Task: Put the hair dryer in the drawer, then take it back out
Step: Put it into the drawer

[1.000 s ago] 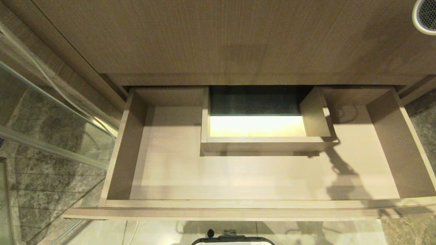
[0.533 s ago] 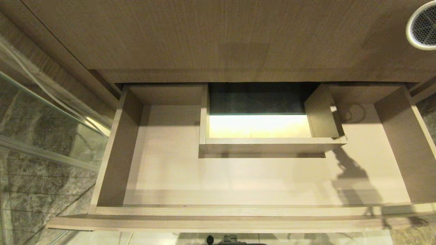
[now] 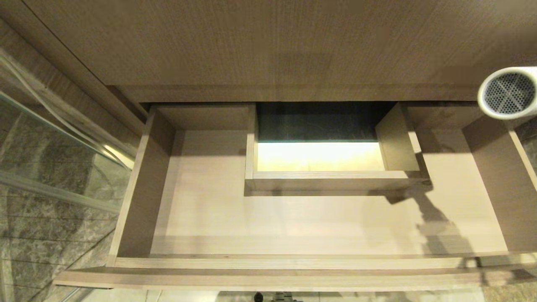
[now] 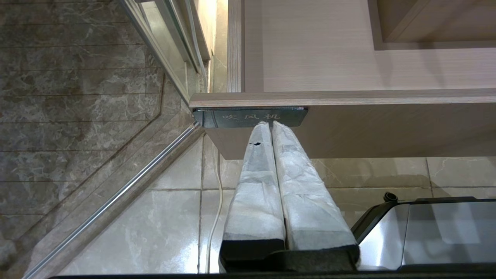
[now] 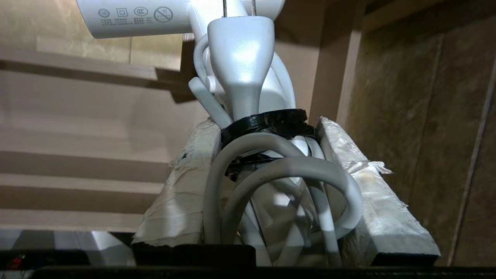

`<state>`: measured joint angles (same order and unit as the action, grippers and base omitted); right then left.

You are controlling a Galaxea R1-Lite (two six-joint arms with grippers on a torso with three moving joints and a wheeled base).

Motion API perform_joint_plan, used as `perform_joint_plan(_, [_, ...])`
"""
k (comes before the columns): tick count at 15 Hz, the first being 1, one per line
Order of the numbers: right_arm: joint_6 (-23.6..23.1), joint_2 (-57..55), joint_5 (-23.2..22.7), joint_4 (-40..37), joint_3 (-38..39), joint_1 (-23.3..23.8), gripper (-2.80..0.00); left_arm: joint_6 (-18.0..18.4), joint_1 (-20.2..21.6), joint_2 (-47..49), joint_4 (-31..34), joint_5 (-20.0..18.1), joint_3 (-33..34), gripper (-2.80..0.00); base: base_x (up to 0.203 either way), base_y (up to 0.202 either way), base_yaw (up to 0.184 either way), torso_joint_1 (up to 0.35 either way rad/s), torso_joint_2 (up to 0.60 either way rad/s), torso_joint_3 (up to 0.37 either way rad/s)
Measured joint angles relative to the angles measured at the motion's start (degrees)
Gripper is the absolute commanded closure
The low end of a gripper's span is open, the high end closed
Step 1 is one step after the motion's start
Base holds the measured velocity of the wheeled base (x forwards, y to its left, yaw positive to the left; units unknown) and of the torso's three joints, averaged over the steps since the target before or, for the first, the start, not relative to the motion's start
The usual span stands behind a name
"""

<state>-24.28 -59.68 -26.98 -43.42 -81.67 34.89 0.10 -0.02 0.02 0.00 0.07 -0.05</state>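
Note:
The drawer [image 3: 293,218] stands pulled open below me, pale wood, nothing lying in it, with a boxed cut-out [image 3: 331,180] at mid-rear. The white hair dryer [image 3: 507,93] hangs in the air above the drawer's right rear corner, its round grey mesh grille facing me. In the right wrist view my right gripper [image 5: 267,128] is shut on the hair dryer [image 5: 240,62] at its handle, where the coiled white cord [image 5: 294,170] is bound with black tape. My left gripper [image 4: 271,124] is shut and holds nothing, parked just below the drawer's front [image 4: 387,128].
A taller wood panel [image 3: 272,42] rises behind the drawer. A glass partition [image 3: 63,167] and marble floor lie to the left. A dark label plate [image 4: 232,117] sits under the front's lip. A white cable [image 4: 215,193] runs over the tiles, beside my base [image 4: 426,232].
The hair dryer has come down and leftward from the top right corner to above the drawer's right rear corner. The whole head view has shifted slightly, so the camera moved.

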Motion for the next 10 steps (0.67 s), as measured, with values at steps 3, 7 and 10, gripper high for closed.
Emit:
perform_joint_plan(3, [-2.67,0.11,0.12,3.32,7.46,0.00,0.00,0.00,-0.05,0.00,0.00,0.00,0.00,0.00,0.000,0.000,0.000,0.000,0.00,0.000])
perform_joint_plan(7, [-6.55,-1.81,0.41,9.16,14.90,0.09,0.00,0.00,-0.02,0.00,0.02,0.00,0.00,0.00,0.000,0.000,0.000,0.000,0.00,0.000])
perform_joint_plan(10, [-6.83,-5.32,0.90,12.50,16.88,0.09,0.00,0.00,0.00,0.00,0.00,0.00,-0.02,0.00,0.000,0.000,0.000,0.000,0.00,0.000])
